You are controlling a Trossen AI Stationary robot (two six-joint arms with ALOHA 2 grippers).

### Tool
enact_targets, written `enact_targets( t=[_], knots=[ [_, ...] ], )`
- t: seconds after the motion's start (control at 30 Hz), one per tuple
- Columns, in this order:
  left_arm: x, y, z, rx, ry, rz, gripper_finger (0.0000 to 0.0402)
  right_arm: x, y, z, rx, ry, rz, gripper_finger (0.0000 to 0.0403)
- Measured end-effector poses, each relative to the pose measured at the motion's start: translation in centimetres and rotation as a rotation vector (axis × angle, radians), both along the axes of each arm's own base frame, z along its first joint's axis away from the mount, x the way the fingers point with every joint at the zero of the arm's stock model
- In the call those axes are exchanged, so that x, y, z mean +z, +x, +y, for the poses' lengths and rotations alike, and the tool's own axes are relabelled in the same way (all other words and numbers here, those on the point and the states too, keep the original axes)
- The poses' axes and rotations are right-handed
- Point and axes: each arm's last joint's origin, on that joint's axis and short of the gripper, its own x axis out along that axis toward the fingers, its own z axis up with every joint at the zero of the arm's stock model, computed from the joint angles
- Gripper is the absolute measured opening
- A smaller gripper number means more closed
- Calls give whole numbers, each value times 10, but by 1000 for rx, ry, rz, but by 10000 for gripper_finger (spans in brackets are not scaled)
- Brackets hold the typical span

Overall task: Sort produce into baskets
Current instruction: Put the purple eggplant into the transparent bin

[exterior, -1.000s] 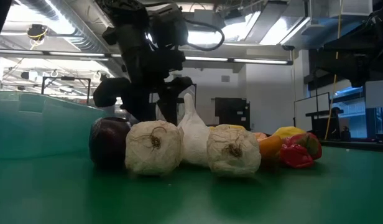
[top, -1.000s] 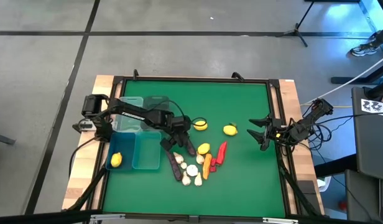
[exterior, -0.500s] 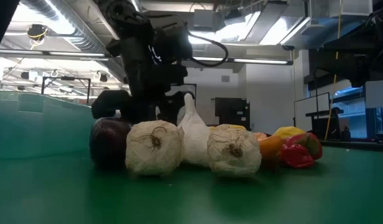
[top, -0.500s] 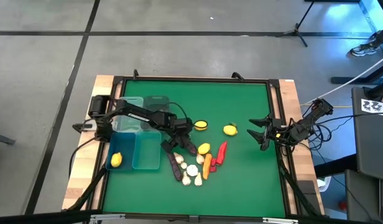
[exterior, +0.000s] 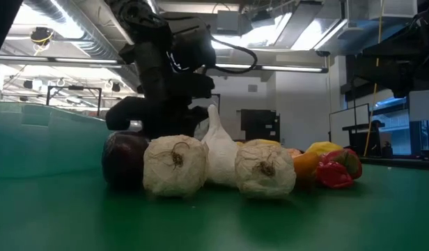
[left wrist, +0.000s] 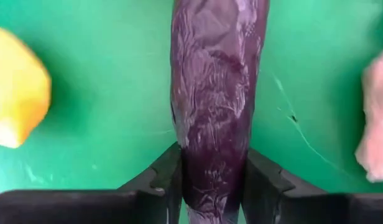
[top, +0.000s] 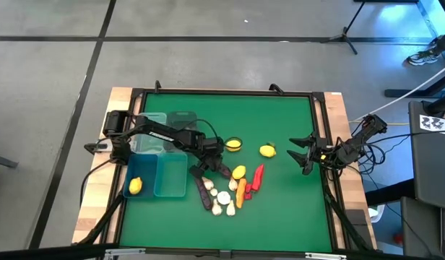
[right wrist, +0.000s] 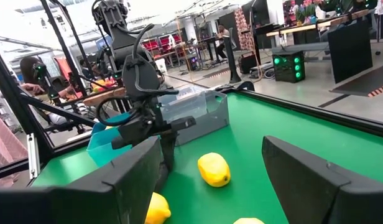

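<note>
Gripping a dark purple eggplant (left wrist: 216, 99), the left gripper (left wrist: 210, 186) works the produce pile on the green table (top: 280, 209).

Nearest the low camera, two papery white garlic bulbs (exterior: 174, 164) with puckered root ends sit touching a glossy second eggplant (exterior: 122, 159) at their 9 o'clock, with a lumpy red pepper (exterior: 336, 169) at 3 o'clock. Behind them the left gripper's two dark fingers (left wrist: 160, 180) press against the wrinkled, shiny skin of the long eggplant, one on each side, narrowed onto it. From above, the pile lies just below table centre; a round yellow lemon (top: 238, 172) lies just beside the gripper at 3 o'clock. The translucent plastic baskets (top: 168, 177) stand at the pile's 9 o'clock, one holding a lemon (top: 135, 185). Farther off, at the table's 3 o'clock edge, the right gripper (top: 300, 153) waits, fingers spread wide, holding nothing.
</note>
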Motion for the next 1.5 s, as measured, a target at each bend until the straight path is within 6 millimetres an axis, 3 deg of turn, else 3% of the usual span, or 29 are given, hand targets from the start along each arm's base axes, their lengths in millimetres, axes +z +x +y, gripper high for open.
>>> enact_targets(
  t=[0.27,0.47,0.7,0.93,1.1,1.2,1.33,1.5],
  knots=[
    [29,18,7,375,64,-106,131,0,0,0,0,2,-1,280],
    [83,19,13,744,65,-281,126,0,0,0,0,2,0,280],
    [142,-29,24,1141,55,-447,130,0,0,0,0,3,-1,280],
    [180,-96,22,1485,-13,-506,135,0,0,0,17,2,-2,280],
    [194,-147,20,1740,28,-518,136,0,0,1,26,2,-3,280],
    [197,-168,19,1877,14,-557,136,0,0,1,25,1,-2,280],
    [184,-181,18,2000,-16,-572,136,0,0,1,26,1,-2,280],
    [155,-185,16,2077,-22,-469,136,0,0,1,26,1,-2,280]
  ],
)
